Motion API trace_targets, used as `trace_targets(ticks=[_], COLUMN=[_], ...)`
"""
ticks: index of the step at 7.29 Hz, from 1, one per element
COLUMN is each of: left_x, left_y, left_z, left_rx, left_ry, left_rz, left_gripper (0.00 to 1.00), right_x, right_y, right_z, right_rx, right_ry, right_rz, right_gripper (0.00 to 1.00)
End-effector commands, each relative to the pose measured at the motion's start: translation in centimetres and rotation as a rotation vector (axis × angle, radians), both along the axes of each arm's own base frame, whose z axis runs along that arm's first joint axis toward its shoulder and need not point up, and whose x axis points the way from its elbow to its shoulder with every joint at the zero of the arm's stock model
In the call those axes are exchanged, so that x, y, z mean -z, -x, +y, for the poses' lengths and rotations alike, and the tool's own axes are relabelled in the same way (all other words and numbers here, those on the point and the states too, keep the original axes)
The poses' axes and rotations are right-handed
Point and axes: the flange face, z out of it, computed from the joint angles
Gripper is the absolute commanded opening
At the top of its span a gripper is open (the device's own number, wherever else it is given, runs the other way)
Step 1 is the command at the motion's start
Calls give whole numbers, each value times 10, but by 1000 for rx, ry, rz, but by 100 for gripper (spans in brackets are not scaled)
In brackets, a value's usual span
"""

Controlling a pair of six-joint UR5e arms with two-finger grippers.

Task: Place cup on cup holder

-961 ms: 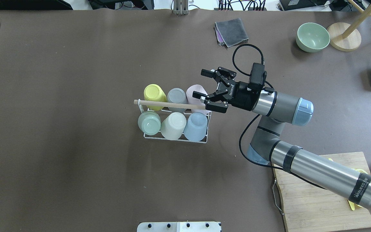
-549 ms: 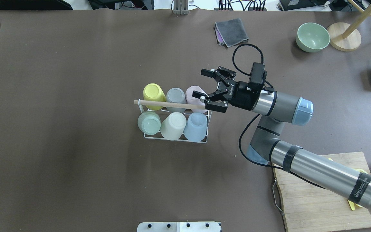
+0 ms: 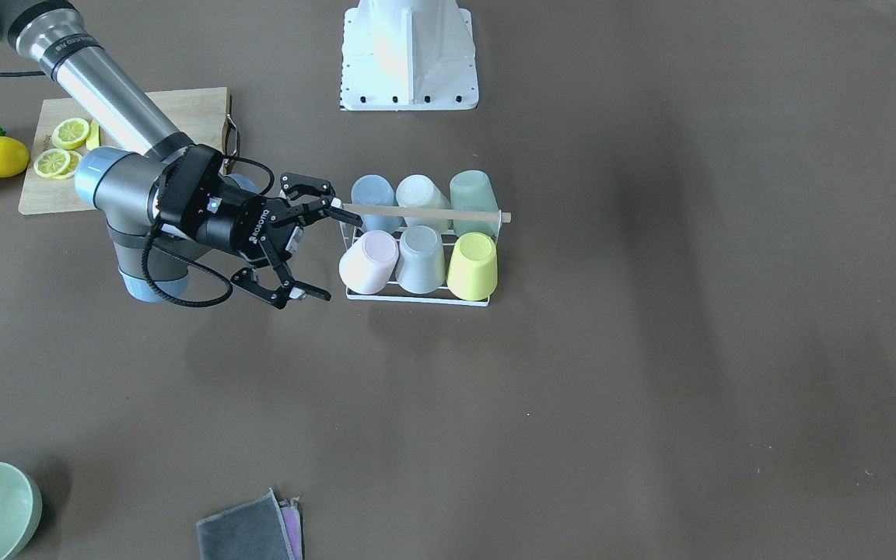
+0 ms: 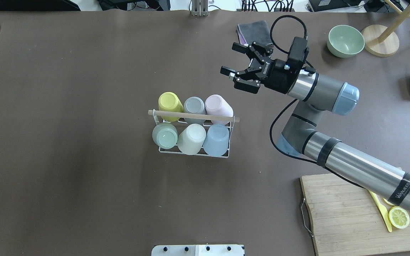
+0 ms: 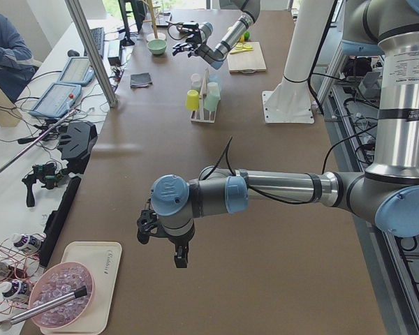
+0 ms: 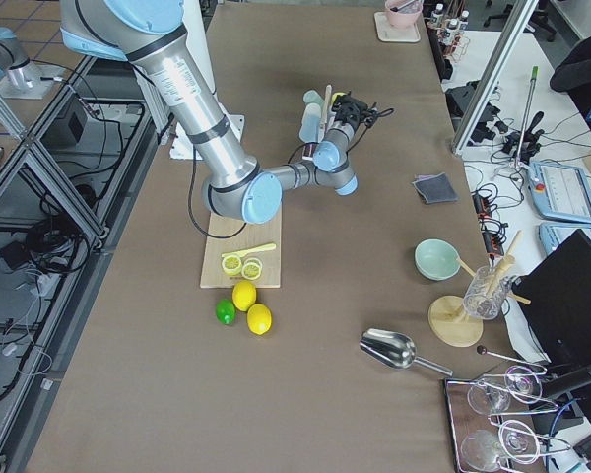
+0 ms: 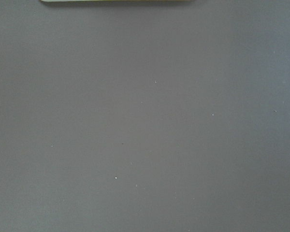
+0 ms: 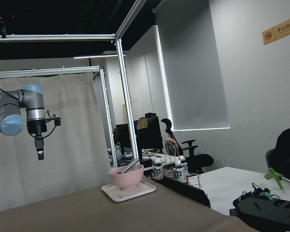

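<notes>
Right hand [image 4: 231, 58] has pulled back from the cup holder [image 4: 194, 152], its fingers spread and empty, and now hangs well apart from it, out toward the grey cloth [image 4: 253, 30]. The pink cup [image 4: 218, 105] sits upturned in the holder's end slot alongside five others, so I judge the placing finished.
</notes>
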Motion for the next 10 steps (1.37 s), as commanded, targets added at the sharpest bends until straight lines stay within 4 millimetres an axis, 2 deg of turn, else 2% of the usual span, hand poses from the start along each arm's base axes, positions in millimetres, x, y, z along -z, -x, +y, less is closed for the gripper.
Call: trace_targets(ticks=[1,2,3,4,5,6,7,8,9,10], left_x=[-1,-1,-1,-1,0,-1,-2,-1,-1,-1], left_y=[3,5,5,6,7,7,6,6,6,6], left_z=[1,2,2,1,2,4,3,2,3,3], left_rx=[6,10,10,12,15,15,13,13,13,13], left_ry=[1,1,1,1,0,3,5,2,2,3], left_rz=[0,0,0,0,-2,-1,-1,-1,-1,-1], left_gripper=[98,98,98,98,98,98,98,98,98,98], right_x=[16,15,15,10,-2,-21,-12,-5,-18,-41], right_y=[-43,-55,-54,-59,-79,-110,-119,-130,-147,-169], right_z=[-54,-82,-101,-113,-118,-120,-116,-103,-84,-73], right_rx=[-100,-126,-104,-91,-101,-76,-60,-52,-45,-43], right_ry=[99,200,308,416,539,706,813,930,1035,1125], right_rz=[105,216,341,444,535,650,723,795,867,913], right_gripper=[100,100,100,100,100,100,100,100,100,100])
